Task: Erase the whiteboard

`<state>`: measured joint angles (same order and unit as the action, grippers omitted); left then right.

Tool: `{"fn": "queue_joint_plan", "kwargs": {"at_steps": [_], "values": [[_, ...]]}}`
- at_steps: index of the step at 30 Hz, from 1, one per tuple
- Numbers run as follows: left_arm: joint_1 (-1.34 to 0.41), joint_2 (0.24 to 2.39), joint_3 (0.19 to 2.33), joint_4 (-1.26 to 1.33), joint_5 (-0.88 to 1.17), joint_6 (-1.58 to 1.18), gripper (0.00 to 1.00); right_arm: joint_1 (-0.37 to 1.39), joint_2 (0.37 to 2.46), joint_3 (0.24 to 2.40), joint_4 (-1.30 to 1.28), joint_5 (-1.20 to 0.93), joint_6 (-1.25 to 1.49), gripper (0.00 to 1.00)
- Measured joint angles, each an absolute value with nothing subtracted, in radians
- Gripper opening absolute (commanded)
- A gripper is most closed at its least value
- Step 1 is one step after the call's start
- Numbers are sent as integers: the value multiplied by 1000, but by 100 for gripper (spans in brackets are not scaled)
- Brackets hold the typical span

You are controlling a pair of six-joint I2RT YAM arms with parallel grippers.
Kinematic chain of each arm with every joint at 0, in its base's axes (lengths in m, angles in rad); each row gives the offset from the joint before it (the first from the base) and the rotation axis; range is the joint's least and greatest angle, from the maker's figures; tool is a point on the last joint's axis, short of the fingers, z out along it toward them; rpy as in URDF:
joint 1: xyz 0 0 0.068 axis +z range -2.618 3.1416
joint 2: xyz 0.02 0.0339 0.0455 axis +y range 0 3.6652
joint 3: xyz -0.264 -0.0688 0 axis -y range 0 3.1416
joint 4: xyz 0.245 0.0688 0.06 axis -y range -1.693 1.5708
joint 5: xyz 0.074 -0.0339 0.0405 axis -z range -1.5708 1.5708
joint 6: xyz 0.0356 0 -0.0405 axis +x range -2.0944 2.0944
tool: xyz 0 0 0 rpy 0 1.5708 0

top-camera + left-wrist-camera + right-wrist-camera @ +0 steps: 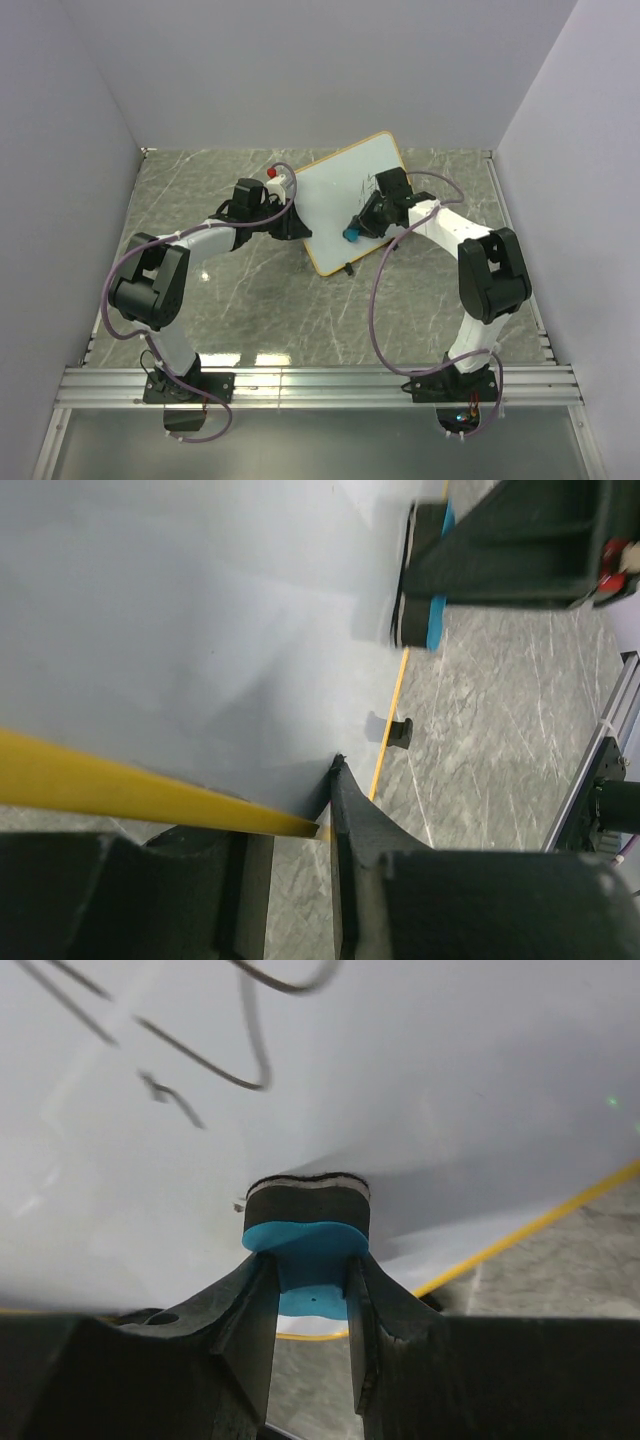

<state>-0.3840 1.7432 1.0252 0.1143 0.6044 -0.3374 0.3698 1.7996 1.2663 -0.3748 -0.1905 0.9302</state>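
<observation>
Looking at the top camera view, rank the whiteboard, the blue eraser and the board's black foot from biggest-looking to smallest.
1. whiteboard, by far the largest.
2. blue eraser, small and partly hidden by the arm holding it.
3. black foot, which looks slightly smaller, though these last two are close, so their order is unsure.

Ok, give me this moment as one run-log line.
left end effector: shut on whiteboard edge | right end effector: shut on blue eraser | eraser: felt against board | pen marks: present

Grey marble-veined tabletop (pixel 250 290), plain pale walls (pixel 300 70)
</observation>
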Motion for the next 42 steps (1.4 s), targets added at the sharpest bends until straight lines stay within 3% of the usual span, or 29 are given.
{"fn": "queue_joint_plan", "kwargs": {"at_steps": [11,20,25,28,38,42], "values": [[-384,1744,1025,116,602,-335,0,339,1840,1335,-483,-233,978,0],[-388,1745,1025,116,599,-335,0,230,2048,1827,-575,-232,1044,0],[-392,1745,1025,115,595,-338,0,197,2107,1923,-569,-234,1076,0],[-393,1745,1025,111,594,-340,0,196,2091,1878,-530,-230,1082,0],[-395,1745,1025,110,594,-334,0,192,1834,1299,-373,-159,1081,0],[-395,1746,1026,111,594,-334,0,192,1808,1222,-384,-156,1082,0]]}}
